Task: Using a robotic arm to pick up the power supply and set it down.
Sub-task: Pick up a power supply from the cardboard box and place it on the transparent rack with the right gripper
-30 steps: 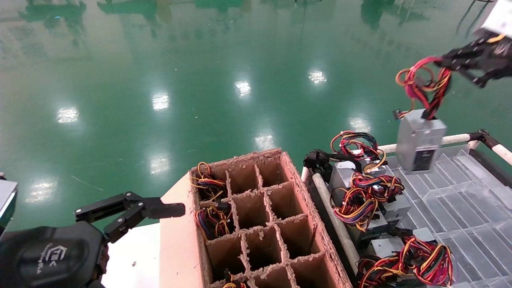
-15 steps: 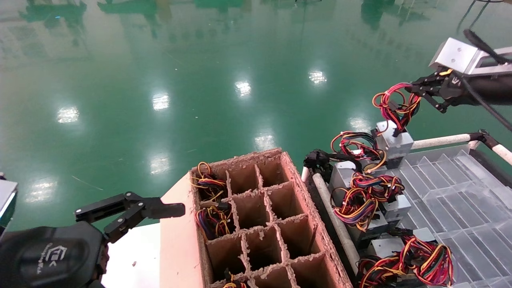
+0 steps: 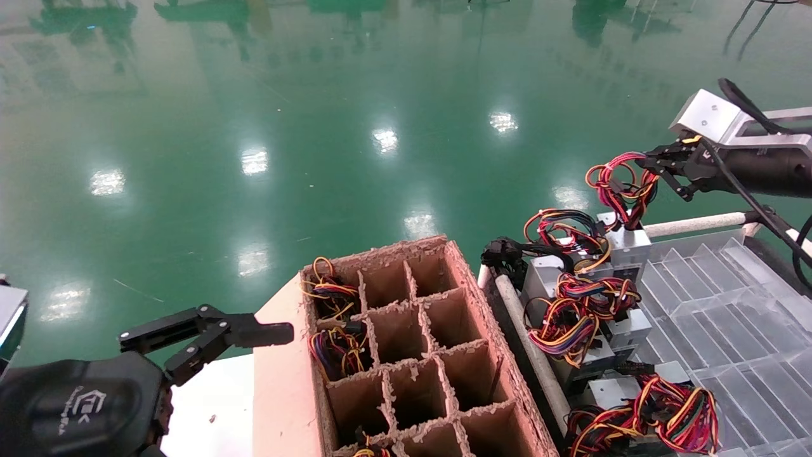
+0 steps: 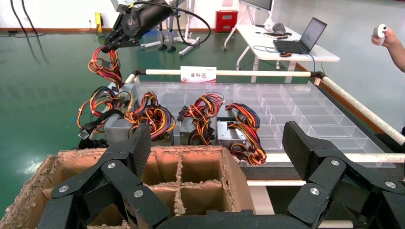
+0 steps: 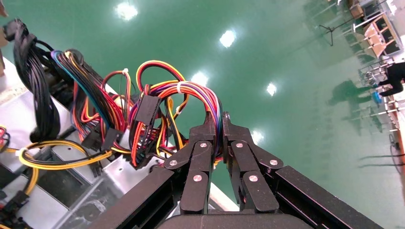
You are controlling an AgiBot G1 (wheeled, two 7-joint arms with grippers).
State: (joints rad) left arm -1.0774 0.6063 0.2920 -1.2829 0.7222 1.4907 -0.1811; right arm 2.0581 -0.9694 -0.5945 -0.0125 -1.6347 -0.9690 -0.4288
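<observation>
The power supply (image 3: 629, 244), a small silver-grey box, stands at the far left corner of the clear tray (image 3: 729, 330), beside other units. Its mostly red wire loop (image 3: 618, 187) rises from its top. My right gripper (image 3: 650, 164) is shut on that loop, above and to the right of the box. The right wrist view shows the gripper (image 5: 219, 125) pinching the coloured wires (image 5: 184, 98) between its closed fingers. The box's base is hidden behind neighbouring units. My left gripper (image 3: 254, 333) is parked at lower left, open and empty (image 4: 217, 143).
Several other power supplies (image 3: 583, 317) with yellow, black and red bundles line the tray's left side. A white rail (image 3: 691, 223) borders the tray's far edge. A cardboard divider box (image 3: 285, 381) with a few wire bundles in its cells stands in the middle.
My right gripper came down and leftward with the power supply. The box hung above the tray a second ago and now sits low among the other units at the far corner.
</observation>
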